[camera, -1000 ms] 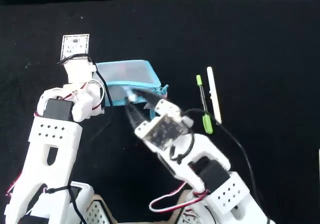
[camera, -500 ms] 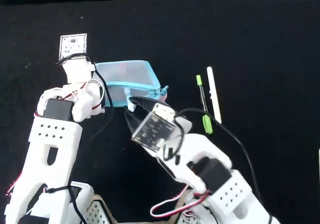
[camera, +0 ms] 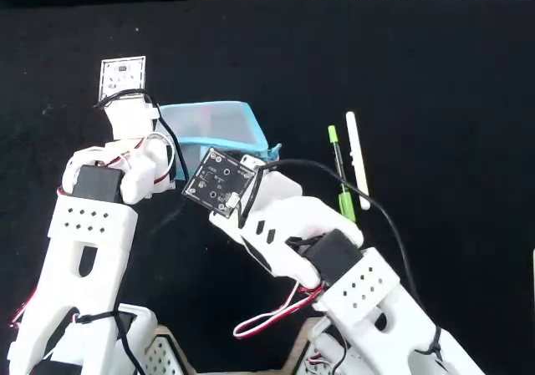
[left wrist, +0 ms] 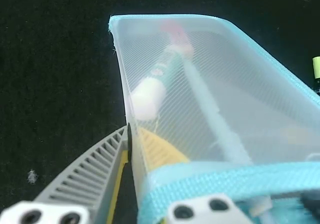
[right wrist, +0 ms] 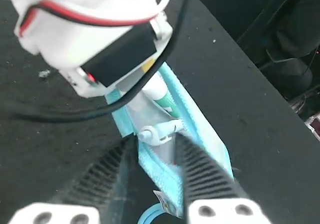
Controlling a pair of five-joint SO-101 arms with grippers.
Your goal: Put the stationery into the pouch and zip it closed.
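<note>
A translucent pouch (camera: 219, 123) with blue trim lies left of centre. Its near left end is pinched in my left gripper (camera: 179, 164), which is shut on the pouch (left wrist: 200, 104); the grey jaw lies along its outside in the left wrist view. Inside it I see a green pen with a white cap (left wrist: 150, 97). My right gripper (right wrist: 154, 143) is open, its black fingers (right wrist: 112, 171) either side of the blue zip edge, with the end of a pale blue pen between the tips. A green pen (camera: 340, 174) and a white pen (camera: 358, 158) lie on the table to the right of the pouch.
The table is a black cloth. A small white marker card (camera: 124, 76) is mounted on the left arm. The right arm's wrist board (camera: 220, 183) covers its gripper from above, and its black cable (camera: 368, 204) loops over the two loose pens. The left arm's white motor (right wrist: 95, 29) sits close beyond the right gripper.
The right arm has swung left and turned its wrist, so its circuit board now hides the fingers that showed a second ago. The left arm and pouch have not moved.
</note>
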